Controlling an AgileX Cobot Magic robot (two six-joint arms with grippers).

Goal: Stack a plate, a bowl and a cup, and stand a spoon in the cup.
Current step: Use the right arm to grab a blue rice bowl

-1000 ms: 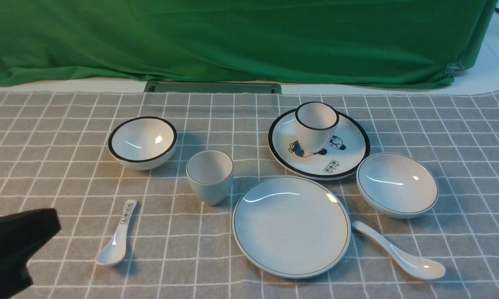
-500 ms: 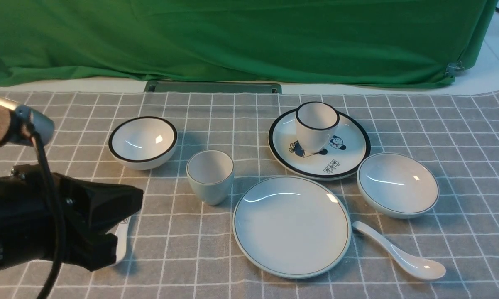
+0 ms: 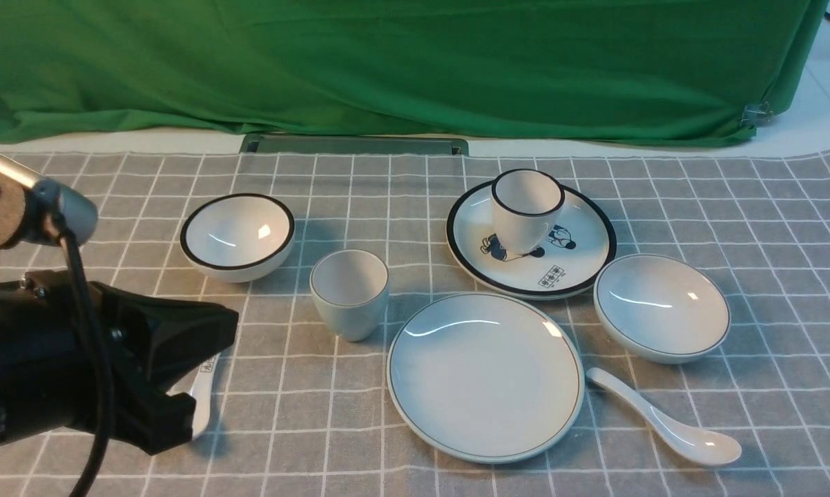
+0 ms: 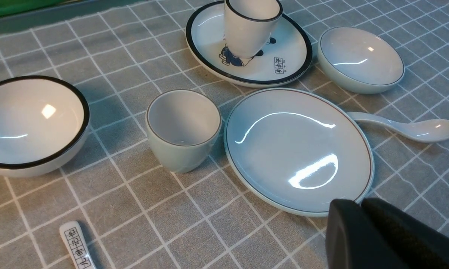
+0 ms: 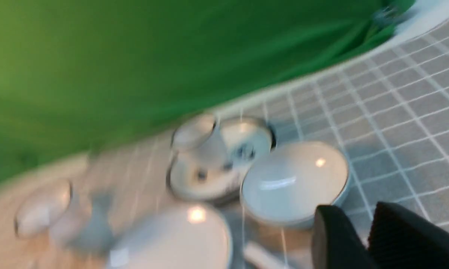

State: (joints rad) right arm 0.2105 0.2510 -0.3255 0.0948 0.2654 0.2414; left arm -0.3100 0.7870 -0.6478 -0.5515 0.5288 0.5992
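Note:
The pale blue-grey plate point(image 3: 484, 376) lies front centre on the checked cloth. The matching bowl point(image 3: 660, 304) sits to its right, the matching cup point(image 3: 349, 293) stands to its left, and the plain white spoon point(image 3: 663, 417) lies at its front right. My left gripper point(image 3: 232, 331) is shut and empty, held high at the front left, well left of the cup. In the left wrist view its tips point(image 4: 359, 203) sit near the plate's point(image 4: 297, 149) rim. My right gripper point(image 5: 353, 213) shows only in the blurred right wrist view, jaws slightly parted, empty, near the bowl point(image 5: 293, 181).
A black-rimmed white bowl point(image 3: 237, 236) stands at the back left. A black-rimmed cartoon plate point(image 3: 560, 266) carries a black-rimmed white cup point(image 3: 525, 207) behind the plate. A small lettered spoon point(image 3: 204, 386) lies partly behind my left gripper. Green cloth point(image 3: 387, 69) hangs at the back.
My left arm has come in from the lower left corner towards the right and now covers most of the small lettered spoon. The dishes have not moved.

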